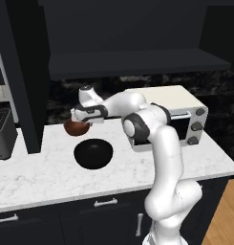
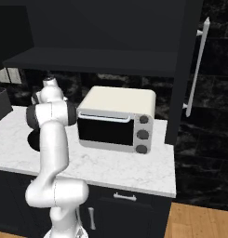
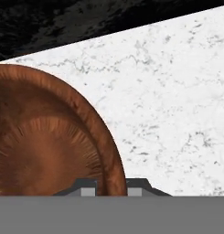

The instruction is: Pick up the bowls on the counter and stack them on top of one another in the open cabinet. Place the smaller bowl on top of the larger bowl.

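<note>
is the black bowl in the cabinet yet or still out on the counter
Out on the counter. The black bowl sits upright on the marble, below the open cabinet. The gripper straddles the brown bowl rim.

A white toaster oven sits on the marble counter, beside the arm.

The white arm rises from its base, bends at a dark elbow joint and reaches out level to the left in the left base view, wrist turned downward. The gripper points down with its two dark fingertips closed on the rim of the smaller bowl.
</note>
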